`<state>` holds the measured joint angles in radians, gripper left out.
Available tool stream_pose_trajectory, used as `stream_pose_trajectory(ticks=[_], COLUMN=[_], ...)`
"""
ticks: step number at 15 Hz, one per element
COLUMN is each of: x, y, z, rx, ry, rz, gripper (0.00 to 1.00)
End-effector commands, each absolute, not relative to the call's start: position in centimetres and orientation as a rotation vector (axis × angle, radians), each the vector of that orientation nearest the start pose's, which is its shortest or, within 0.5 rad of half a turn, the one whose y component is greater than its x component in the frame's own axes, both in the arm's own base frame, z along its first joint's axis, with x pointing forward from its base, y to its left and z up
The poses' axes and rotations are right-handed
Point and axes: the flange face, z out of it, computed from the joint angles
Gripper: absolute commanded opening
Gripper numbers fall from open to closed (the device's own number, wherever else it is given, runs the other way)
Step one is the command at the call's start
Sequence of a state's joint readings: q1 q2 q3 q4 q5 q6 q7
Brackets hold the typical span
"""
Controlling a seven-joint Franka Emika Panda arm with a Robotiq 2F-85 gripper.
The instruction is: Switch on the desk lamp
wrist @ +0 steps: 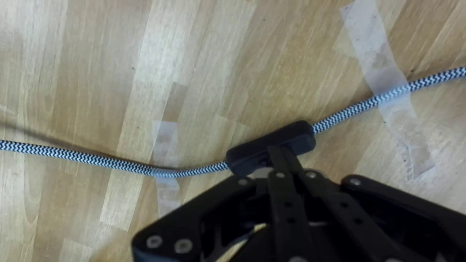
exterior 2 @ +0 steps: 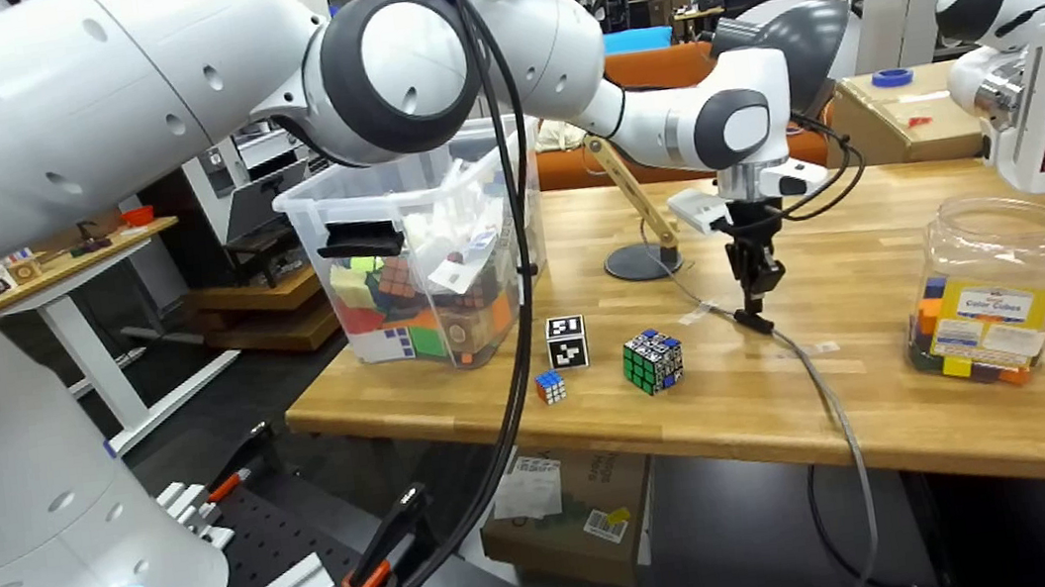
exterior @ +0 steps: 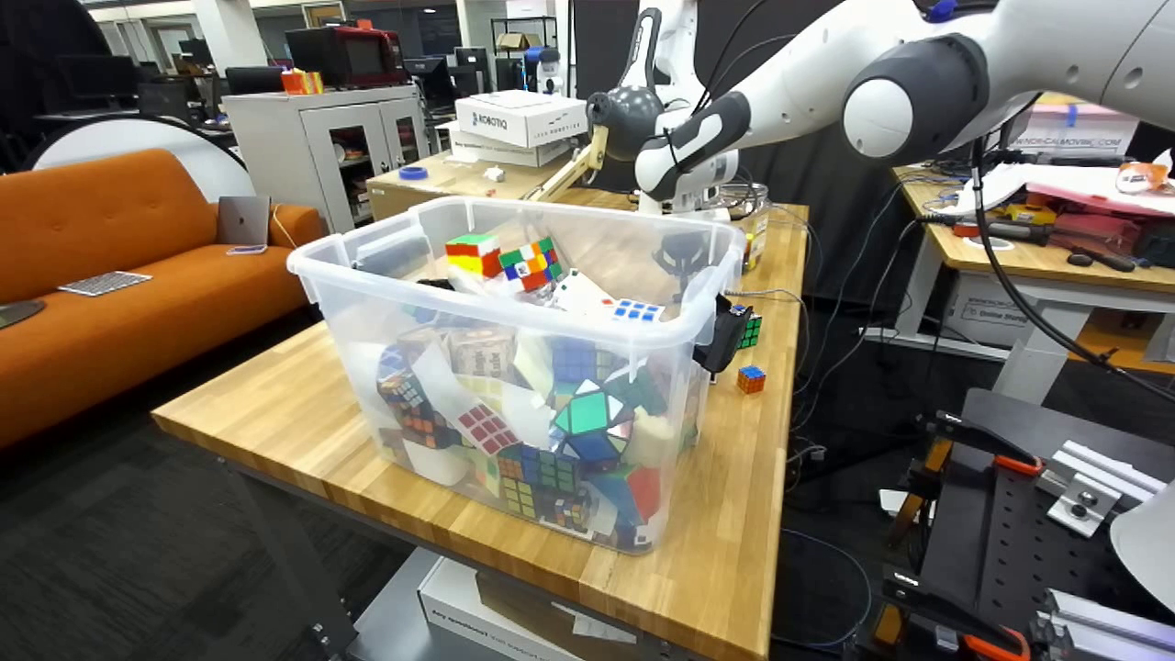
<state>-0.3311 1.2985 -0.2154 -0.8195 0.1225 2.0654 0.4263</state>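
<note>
The desk lamp has a dark grey rounded head [exterior 2: 790, 36], a wooden arm [exterior 2: 634, 185] and a round dark base [exterior 2: 636, 262]. Its head also shows in an exterior view [exterior: 626, 119]. I cannot tell whether its bulb is lit. A black inline switch [wrist: 269, 145] on a black-and-white cord [wrist: 91, 159] lies on the table; it also shows in an exterior view [exterior 2: 753, 322]. My gripper [wrist: 282, 149] is shut, its fingertips together over the middle of the switch. It points straight down there in an exterior view [exterior 2: 755, 300]. Whether the tips touch the switch is unclear.
A clear bin [exterior: 514, 303] full of puzzle cubes stands on the wooden table [exterior 2: 797, 419]. Loose cubes [exterior 2: 653, 360] lie near the front edge. A clear jar [exterior 2: 996, 295] and another robot arm [exterior 2: 1034, 71] stand to the right. Tape [wrist: 386, 83] holds the cord down.
</note>
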Motion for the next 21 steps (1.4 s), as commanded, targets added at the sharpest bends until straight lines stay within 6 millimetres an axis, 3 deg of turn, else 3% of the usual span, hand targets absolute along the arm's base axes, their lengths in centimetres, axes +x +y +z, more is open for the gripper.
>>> stream_pose_trajectory(ticks=[1,10,21], x=[71.0,70.9,72.2], y=[-33.7,-33.2,-32.8], z=[10.5,10.3,15.3], rx=[-2.918,-2.923,-2.942], ry=[1.366,1.352,1.302], rz=[0.085,0.113,-0.016], gripper=[0.00,0.00,0.00])
